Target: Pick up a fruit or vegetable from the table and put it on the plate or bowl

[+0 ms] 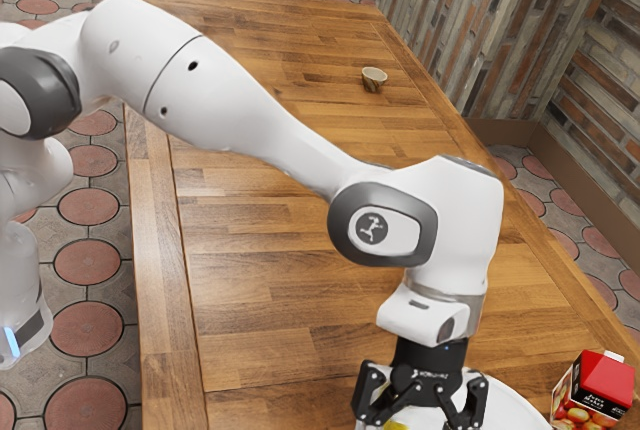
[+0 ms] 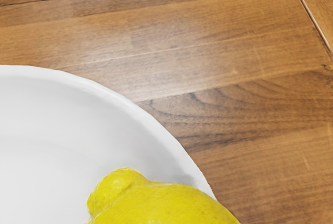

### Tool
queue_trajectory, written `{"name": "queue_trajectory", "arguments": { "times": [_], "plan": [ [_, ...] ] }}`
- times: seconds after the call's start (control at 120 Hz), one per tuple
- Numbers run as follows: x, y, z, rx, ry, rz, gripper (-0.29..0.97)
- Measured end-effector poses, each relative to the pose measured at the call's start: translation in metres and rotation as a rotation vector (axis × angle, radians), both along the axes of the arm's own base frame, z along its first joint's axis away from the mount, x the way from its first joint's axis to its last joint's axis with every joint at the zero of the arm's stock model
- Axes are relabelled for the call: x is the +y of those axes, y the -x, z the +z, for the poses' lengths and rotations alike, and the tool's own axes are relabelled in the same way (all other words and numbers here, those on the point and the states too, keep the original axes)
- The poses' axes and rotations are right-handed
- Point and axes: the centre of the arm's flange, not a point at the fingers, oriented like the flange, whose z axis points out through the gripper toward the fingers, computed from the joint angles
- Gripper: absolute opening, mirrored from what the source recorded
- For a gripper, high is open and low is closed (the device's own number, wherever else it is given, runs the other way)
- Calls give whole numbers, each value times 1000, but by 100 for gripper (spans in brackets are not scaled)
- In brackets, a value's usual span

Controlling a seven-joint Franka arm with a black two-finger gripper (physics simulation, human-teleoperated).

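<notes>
Our arm (image 1: pixel 250 140) comes in from the exterior view's left and bends down over the near part of the wooden table (image 1: pixel 280 280). The end effector (image 1: pixel 420 416) hangs at about six o'clock in that view, pointing straight down at the picture's lower edge. Just beside it, toward four o'clock, the curved white rim of the plate (image 1: pixel 508 408) shows on the table top, and the end effector overlaps the plate's nine o'clock side. In the wrist view we have a lemon (image 2: pixel 156 203) directly under our hand: yellow and dimpled, with its nub end over the white surface. It lies over the inside of the plate (image 2: pixel 62 130), close to the rim, with bare wood planks beyond the rim. We cannot tell whether the lemon rests on the plate or hangs just above it. We also cannot tell whether the end effector is clenched on the lemon or released from it, since its lower part is cut off by the exterior view's edge. At three o'clock from the end effector, past the plate, a red and white juice carton (image 1: pixel 595 390) with fruit printed on it stands near the table's edge. Far off at twelve o'clock, well apart from everything else, a small tan cup (image 1: pixel 374 77) sits on the table. Round red tiles cover the floor (image 1: pixel 85 250) at nine o'clock, and a plank wall (image 1: pixel 470 20) rises at one o'clock.
</notes>
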Motion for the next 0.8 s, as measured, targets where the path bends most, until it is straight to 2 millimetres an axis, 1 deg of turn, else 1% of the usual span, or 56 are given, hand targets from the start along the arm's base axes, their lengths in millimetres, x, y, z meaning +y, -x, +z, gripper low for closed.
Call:
{"name": "queue_trajectory", "arguments": {
  "times": [0.133,0.208,0.283,0.325,0.35,0.375,0.408,0.433,0.467,0.5,0.567,0.6,0.617,0.633,0.658,0.692,0.742,0.8],
  "plan": [
    [-2,1,1,-3,2,-8,65],
    [-2,1,9,-17,9,-11,66],
    [5,0,43,-71,24,-17,67],
    [14,-1,56,-92,6,-24,67],
    [23,-4,63,-101,-11,-22,67],
    [41,-12,69,-103,-32,-6,67],
    [71,-25,80,-103,-58,28,67],
    [99,-35,90,-99,-76,63,67],
    [144,-49,99,-77,-105,118,68],
    [194,-65,101,-39,-138,182,68],
    [309,-90,98,46,-204,338,68],
    [368,-95,94,89,-249,416,68],
    [391,-95,92,108,-275,445,68],
    [409,-94,90,123,-308,464,68],
    [428,-91,88,141,-356,478,68],
    [439,-88,85,158,-414,475,68],
    [445,-85,82,165,-486,456,68],
    [448,-84,81,158,-525,438,68]
  ]
}}
